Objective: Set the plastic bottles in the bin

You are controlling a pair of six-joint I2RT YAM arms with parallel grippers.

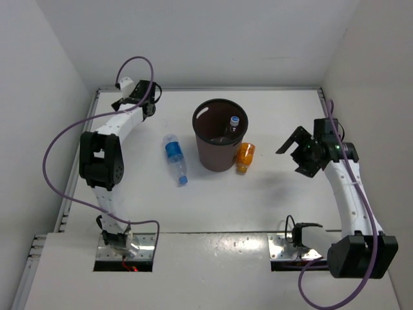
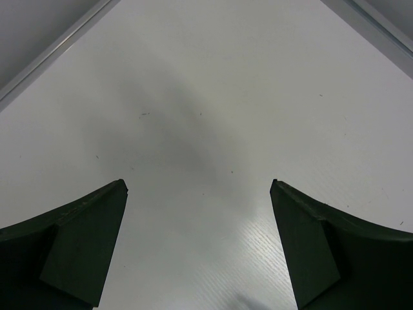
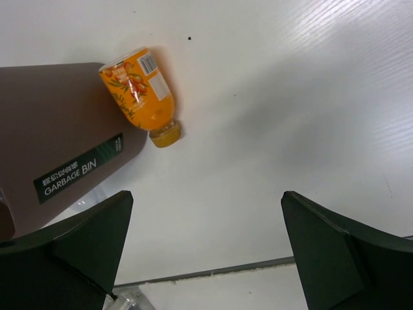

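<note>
The dark brown bin (image 1: 216, 152) stands mid-table. A clear bottle with a blue cap (image 1: 233, 124) is inside it. The clear bottle with the blue label (image 1: 174, 158) lies on the table left of the bin. The orange bottle (image 1: 244, 157) lies against the bin's right side; in the right wrist view it (image 3: 137, 93) lies beside the bin (image 3: 58, 142). My right gripper (image 1: 293, 156) is open and empty to the right of the orange bottle, and is seen open (image 3: 206, 200). My left gripper (image 1: 152, 98) is open and empty at the back left, over bare table (image 2: 199, 187).
White walls close the table at the back and on both sides. The table's back-left corner rails (image 2: 51, 55) show in the left wrist view. The raised front ledge edge (image 3: 213, 271) runs below my right gripper.
</note>
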